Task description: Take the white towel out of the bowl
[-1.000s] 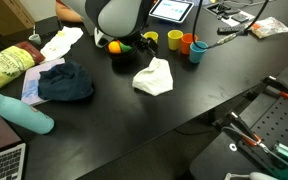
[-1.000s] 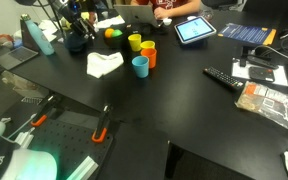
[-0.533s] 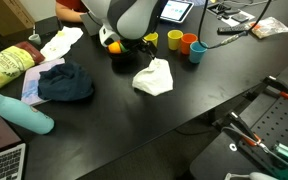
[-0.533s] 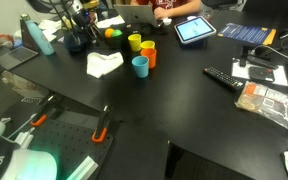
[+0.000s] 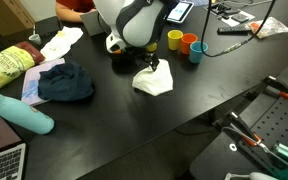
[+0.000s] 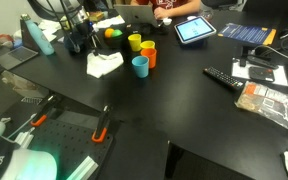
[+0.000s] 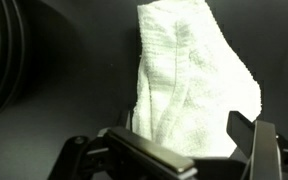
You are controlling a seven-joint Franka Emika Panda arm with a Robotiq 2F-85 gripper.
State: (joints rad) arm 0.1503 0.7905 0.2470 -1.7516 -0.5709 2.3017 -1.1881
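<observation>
My gripper (image 7: 172, 142) hangs with jaws spread wide over the white towel (image 7: 189, 80), which lies crumpled on the black table (image 5: 189, 105), near coloured cups (image 5: 188, 43) and a dark blue cloth (image 5: 66, 82).

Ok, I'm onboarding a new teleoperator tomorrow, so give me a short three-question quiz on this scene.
1. True or false: the white towel lies on the black table, outside any bowl.
2. The crumpled cloth lying apart from the towel is: A dark blue, B red, C yellow.
3. Fill in: in the wrist view the gripper hangs over the towel with its jaws ____.
Key: 1 true; 2 A; 3 open.
</observation>
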